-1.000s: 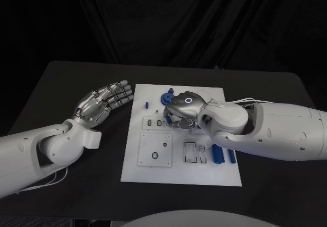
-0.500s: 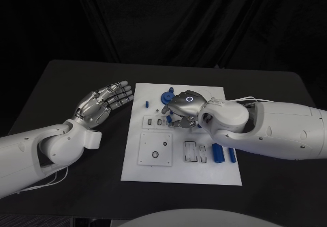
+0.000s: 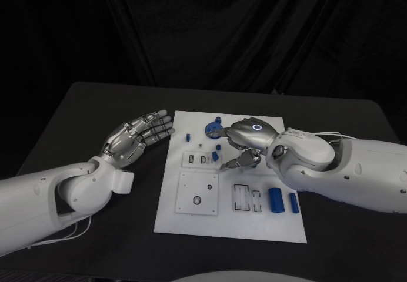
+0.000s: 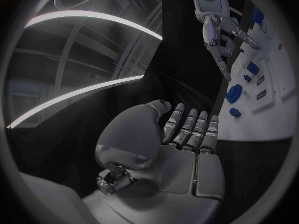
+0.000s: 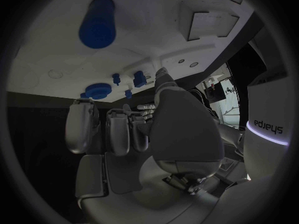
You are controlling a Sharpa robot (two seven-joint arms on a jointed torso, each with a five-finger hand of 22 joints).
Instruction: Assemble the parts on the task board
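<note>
Your right robot hand (image 3: 243, 148) hovers fingers-down and empty over the task board (image 3: 229, 229) at mid-bench, the small blue part (image 3: 215, 156) just beside its fingertips toward the bench's left edge, nearer than the open-palmed left robot hand (image 3: 136, 138)

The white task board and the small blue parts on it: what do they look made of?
White task board: probably matte rigid plastic, with flat even colour, no glare and crisp recessed slots. Small blue parts: likely moulded or printed plastic, uniformly saturated with only a faint sheen. Neither can be confirmed by sight.
</note>
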